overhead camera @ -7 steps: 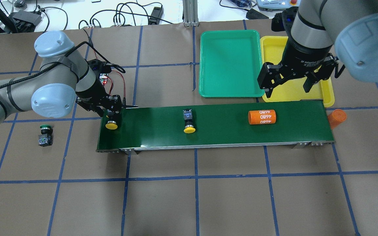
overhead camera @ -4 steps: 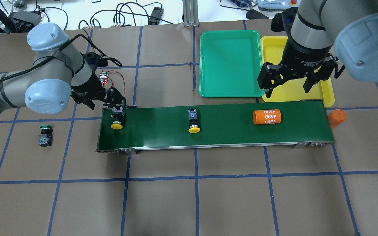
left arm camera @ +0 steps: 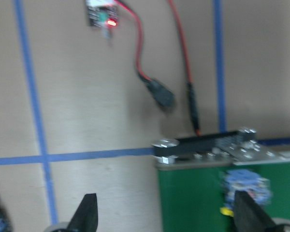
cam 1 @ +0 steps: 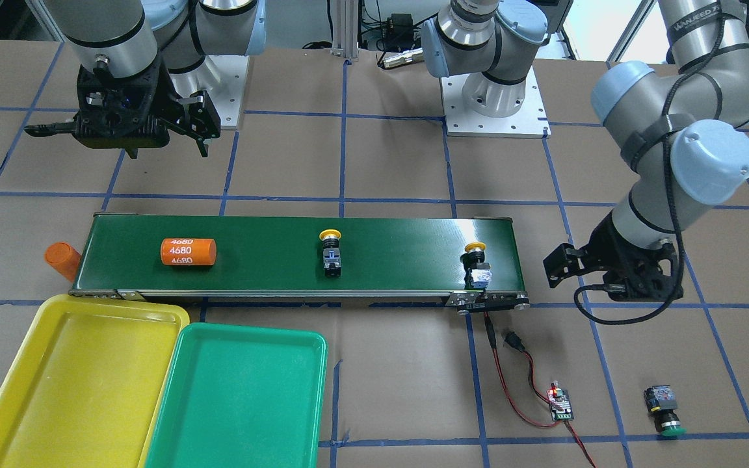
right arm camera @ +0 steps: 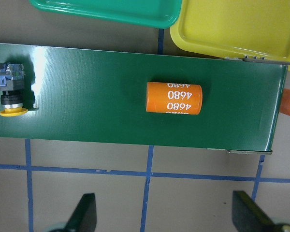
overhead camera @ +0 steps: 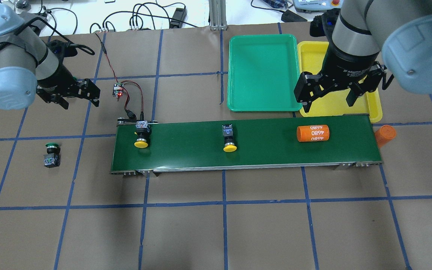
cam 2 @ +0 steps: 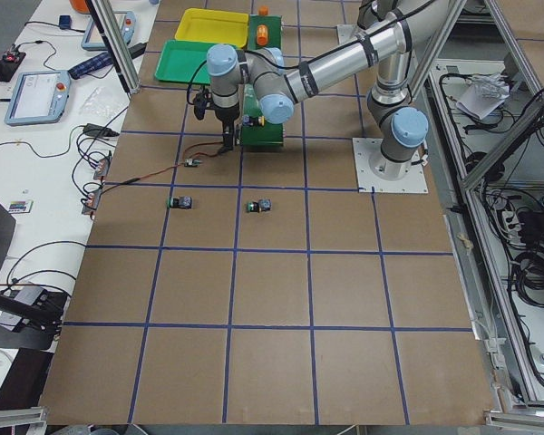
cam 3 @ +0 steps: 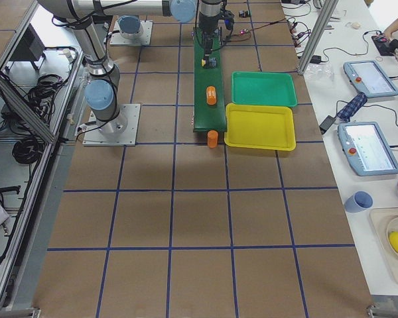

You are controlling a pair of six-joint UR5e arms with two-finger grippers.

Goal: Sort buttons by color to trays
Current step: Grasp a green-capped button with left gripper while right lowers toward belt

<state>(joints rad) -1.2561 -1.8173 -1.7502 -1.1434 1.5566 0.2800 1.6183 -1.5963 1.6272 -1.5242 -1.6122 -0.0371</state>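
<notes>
Nothing is sorted yet, as far as the views show: the yellow tray (cam 1: pixel 69 370) and the green tray (cam 1: pixel 238 396) both lie bare, so all four moves seem left to do.

The end yellow button (overhead camera: pixel 141 137) lies on the belt (overhead camera: pixel 268 150), at the belt end nearest the left fingers (left arm camera: pixel 88 212). The mid yellow button (overhead camera: pixel 229 140) lies on the belt roughly halfway between the two pairs of fingers. The near green button (overhead camera: pixel 52 155) and the far green button (cam 1: pixel 664 409) lie on the desk (overhead camera: pixel 216 232), both on the side of the left fingers away from the belt.

The left fingers are spread and hold nothing. They hang over the desk by the belt's corner. The right fingers (right arm camera: pixel 86 212) are also spread and empty above the belt, with the cylinder (right arm camera: pixel 174 98) ahead of the gap between them. It is no part of the sort.

The overhead and front views each lose one green button behind the left arm. The overhead view shows only the near one and the front view only the far one. The left side view shows both, but too small to read. In the overhead view the right arm covers part of the yellow tray.

The left wrist picture is blurred, and the end yellow button is a smear beside one finger. A dark shape cut off at its lower left edge may be a green button, but I cannot tell.
</notes>
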